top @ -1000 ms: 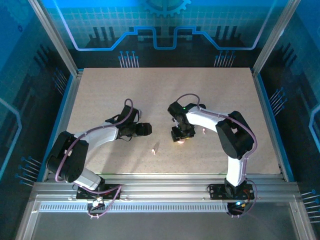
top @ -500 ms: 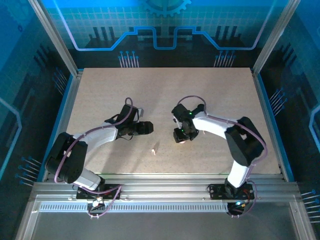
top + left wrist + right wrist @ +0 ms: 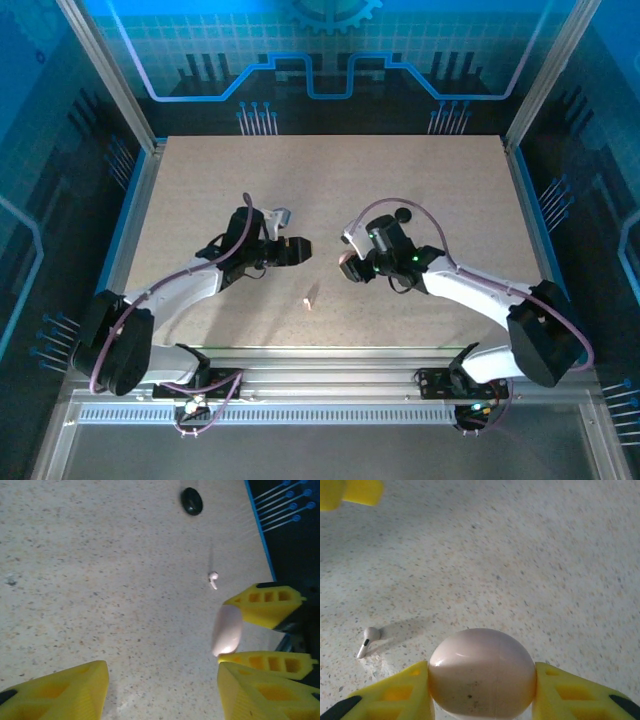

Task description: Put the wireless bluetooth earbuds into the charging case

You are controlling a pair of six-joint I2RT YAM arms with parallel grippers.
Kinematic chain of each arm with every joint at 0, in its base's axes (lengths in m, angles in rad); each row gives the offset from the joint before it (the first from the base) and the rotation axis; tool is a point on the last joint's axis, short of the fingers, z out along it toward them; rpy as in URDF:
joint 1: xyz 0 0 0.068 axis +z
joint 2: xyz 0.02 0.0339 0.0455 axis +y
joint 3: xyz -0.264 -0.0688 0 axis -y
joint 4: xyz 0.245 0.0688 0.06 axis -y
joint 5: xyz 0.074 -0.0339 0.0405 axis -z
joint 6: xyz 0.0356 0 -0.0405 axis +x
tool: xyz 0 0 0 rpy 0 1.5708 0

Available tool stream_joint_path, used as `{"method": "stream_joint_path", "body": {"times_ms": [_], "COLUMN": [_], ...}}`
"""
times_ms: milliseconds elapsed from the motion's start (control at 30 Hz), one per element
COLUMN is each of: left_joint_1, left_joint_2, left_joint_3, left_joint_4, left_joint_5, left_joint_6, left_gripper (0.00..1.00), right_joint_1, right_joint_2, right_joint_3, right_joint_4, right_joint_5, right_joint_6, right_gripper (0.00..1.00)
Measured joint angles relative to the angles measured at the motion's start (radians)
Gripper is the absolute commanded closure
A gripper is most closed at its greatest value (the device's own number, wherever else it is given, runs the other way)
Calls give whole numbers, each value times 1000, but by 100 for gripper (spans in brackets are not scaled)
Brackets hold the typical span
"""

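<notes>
Case gripped: right end effector (image 3: pixel 482 676) clamps the pink charging case (image 3: pixel 482 662); left end effector (image 3: pixel 162 680) wide, empty.
One whitish earbud (image 3: pixel 367 640) lies on the counter (image 3: pixel 545 555) near both; black puck (image 3: pixel 191 501) well apart.

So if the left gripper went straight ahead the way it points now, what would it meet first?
Most likely the right gripper and the pink case it holds, just ahead of the left gripper; their relative height is unclear.
</notes>
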Motion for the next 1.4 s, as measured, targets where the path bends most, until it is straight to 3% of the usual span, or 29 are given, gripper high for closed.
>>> {"method": "stream_joint_path", "body": {"times_ms": [333,600,967,1400], "left_joint_1": [-9,-59,-107,-126], "left_joint_2": [-115,-117,-114,-98], "left_joint_3": [-16,24,25,26], "left_joint_4": [18,-62,-84,-72], "left_joint_5": [58,67,72,98], "left_joint_6": [8,50,82,87], "left_gripper": [46,50,49,69], "right_joint_1": [42,159,189,212], "right_joint_2": [-38,-56,-90,-109], "right_joint_3": [-52,-41,-28,-25], "right_joint_4": [163,167,167,169], "right_joint_5": [-37,35,73,87], "right_joint_6": [-158,-266,-321,-335], "right_gripper": [64,64,64,63]}}
